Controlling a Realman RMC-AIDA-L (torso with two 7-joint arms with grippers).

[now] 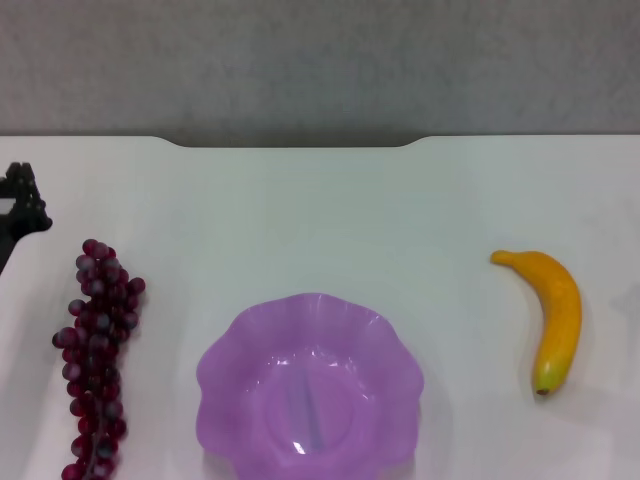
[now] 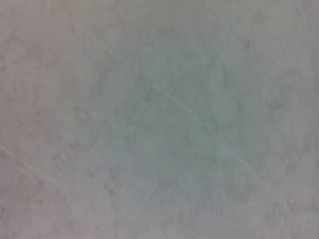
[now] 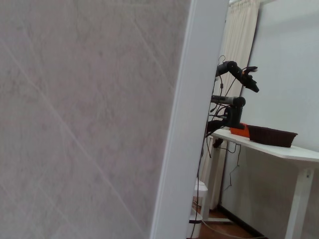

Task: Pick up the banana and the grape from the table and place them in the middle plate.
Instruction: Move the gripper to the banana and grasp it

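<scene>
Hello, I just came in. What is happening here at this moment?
Nothing is being handled yet. The grape lies on the table to the left of the middle plate, and the banana lies to its right. The plate holds no fruit. The left gripper shows only at the left edge of the head view, beyond the grape; the right gripper is out of sight.

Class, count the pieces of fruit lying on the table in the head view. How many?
2. The grape bunch lies left of the middle plate; the banana lies right of it. None seems hidden.
</scene>
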